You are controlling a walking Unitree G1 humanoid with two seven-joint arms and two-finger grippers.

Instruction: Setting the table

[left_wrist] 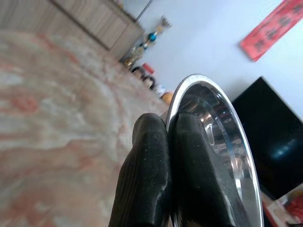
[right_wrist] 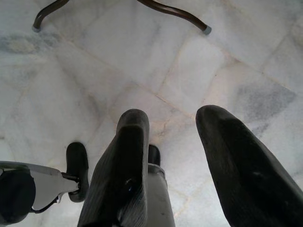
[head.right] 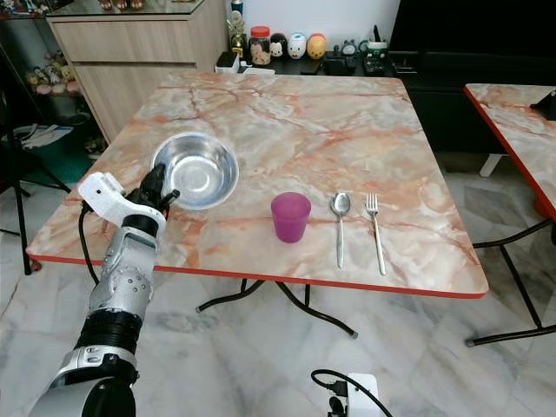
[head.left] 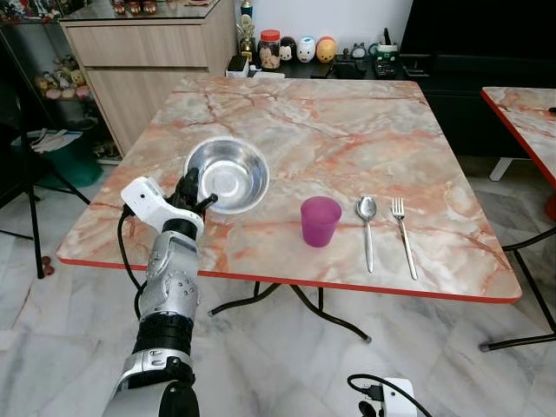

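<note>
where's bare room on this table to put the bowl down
Free: the far half of the marble table beyond the steel bowl, and the near-left corner by the left end effector, shut on the bowl's rim. Crowded: the near edge, with purple cup, spoon and fork.

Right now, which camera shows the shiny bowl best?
The left eye view: the whole steel bowl shows there, held above the marble table. The right eye view shows it much the same. The left wrist view shows just its rim, pinched by the left gripper.
</note>
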